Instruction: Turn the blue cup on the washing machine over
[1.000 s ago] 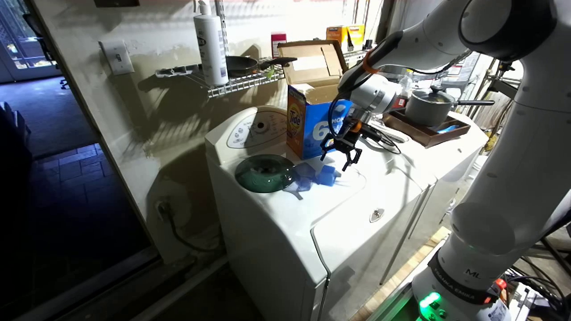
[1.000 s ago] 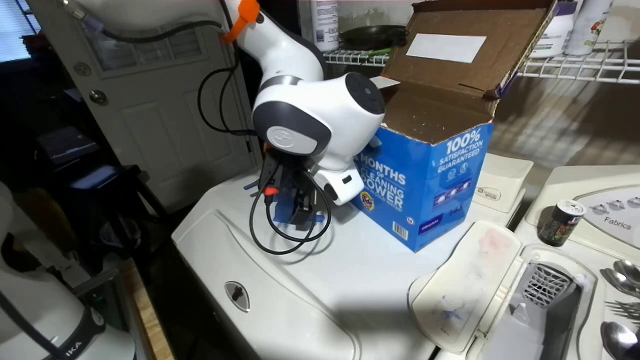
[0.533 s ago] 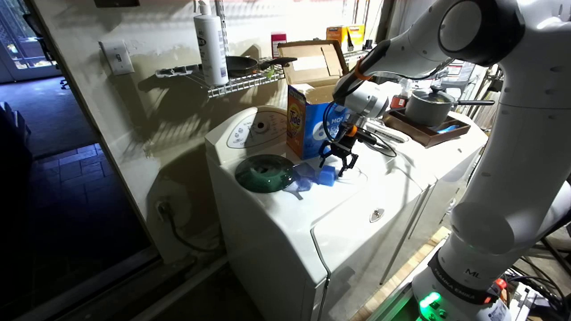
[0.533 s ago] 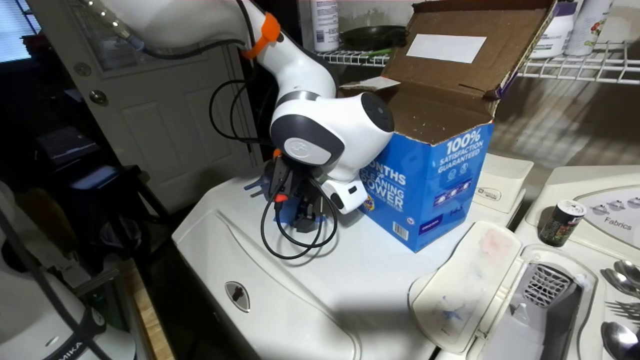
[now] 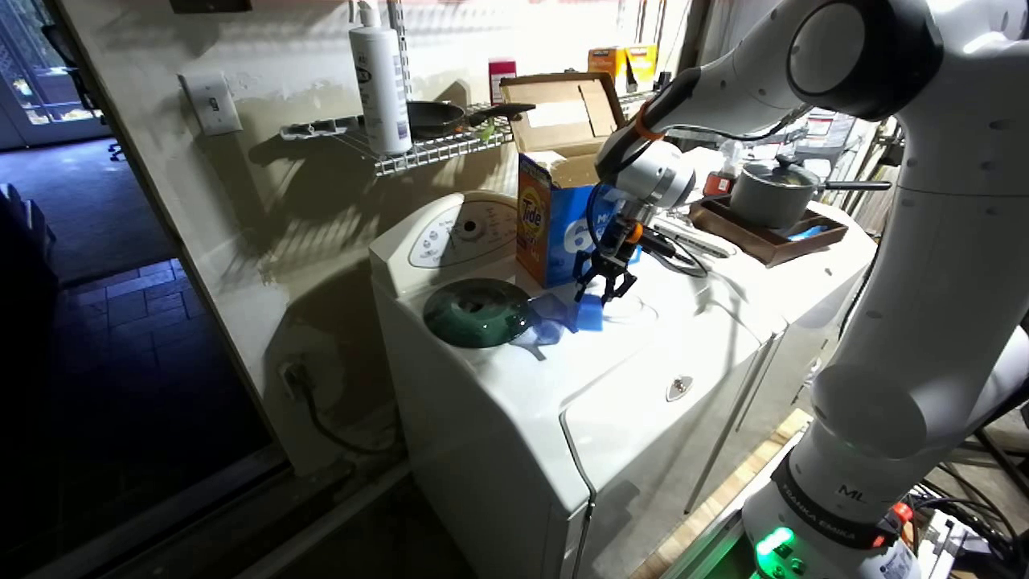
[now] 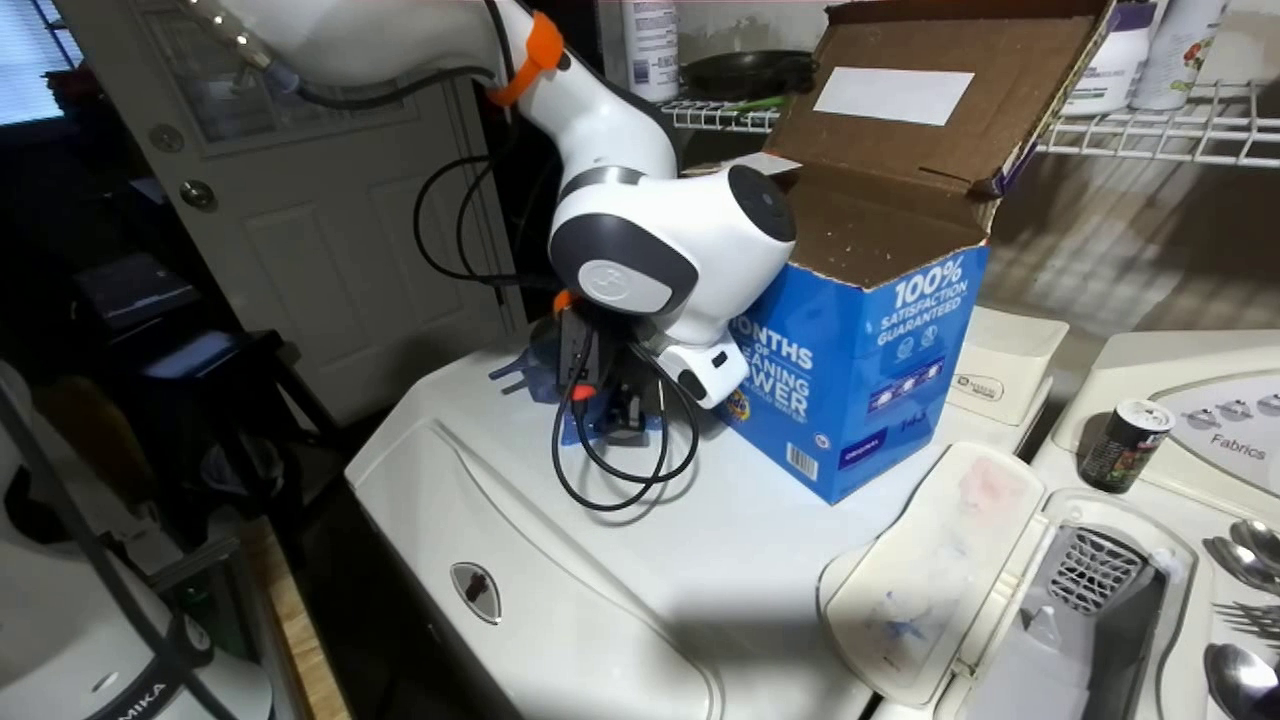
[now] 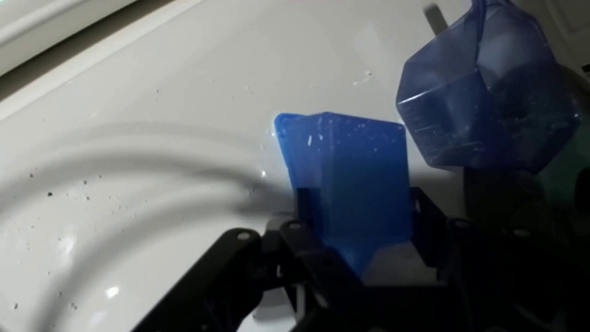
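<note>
The blue cup point(image 7: 364, 170) fills the space between my fingers in the wrist view, one finger pressed against each side. My gripper point(image 7: 362, 207) is shut on it. In an exterior view the cup point(image 5: 590, 316) hangs below my gripper point(image 5: 594, 297), at or just above the lid of the white washing machine point(image 5: 627, 366). Whether it still touches the lid I cannot tell, nor which end is the rim. The arm and cables mostly cover the cup in an exterior view, where the washing machine point(image 6: 600, 570) shows from its front corner.
A darker, see-through blue vessel point(image 7: 484, 101) stands close beside the cup. Past it lies a dark green round disc point(image 5: 476, 315). The tall blue detergent box point(image 6: 850, 370) rises right behind the arm. A pot point(image 5: 776, 197) in a wooden tray sits farther along.
The gripper came down over the cup and its fingers drew together onto the cup's sides. Over the last half second, gripper and cup have shifted slightly together.
</note>
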